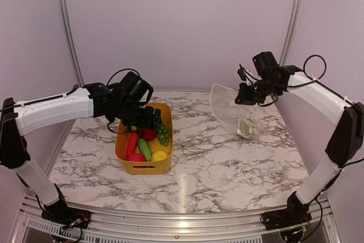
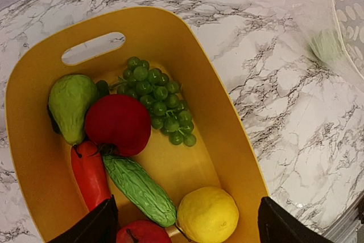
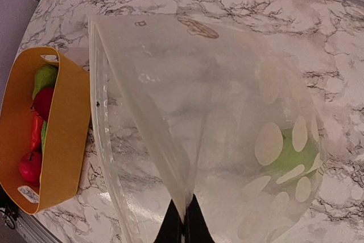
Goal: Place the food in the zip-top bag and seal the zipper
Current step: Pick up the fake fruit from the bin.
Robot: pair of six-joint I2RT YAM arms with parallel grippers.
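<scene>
The yellow bin [image 1: 165,166] holds toy food: green grapes [image 2: 159,106], a red apple [image 2: 118,124], a cucumber [image 2: 139,189], a lemon [image 2: 207,215], a red carrot [image 2: 90,173], a green fruit [image 2: 69,105] and a second red apple [image 2: 142,233]. My left gripper [image 2: 185,226] hangs open over the bin's near end, above the lemon and cucumber. My right gripper [image 3: 185,226] is shut on the mouth edge of the clear dotted zip-top bag [image 3: 216,118] and holds it up, mouth open toward the bin. A green fruit [image 3: 293,157] lies inside the bag. The zipper [image 3: 99,140] runs along the bag's mouth.
The marble table [image 1: 227,163] carries the bin at centre left and the bag [image 1: 230,109] at centre right, with bare marble between them. A pale wall stands at the back and metal rails [image 1: 65,21] run up both back corners.
</scene>
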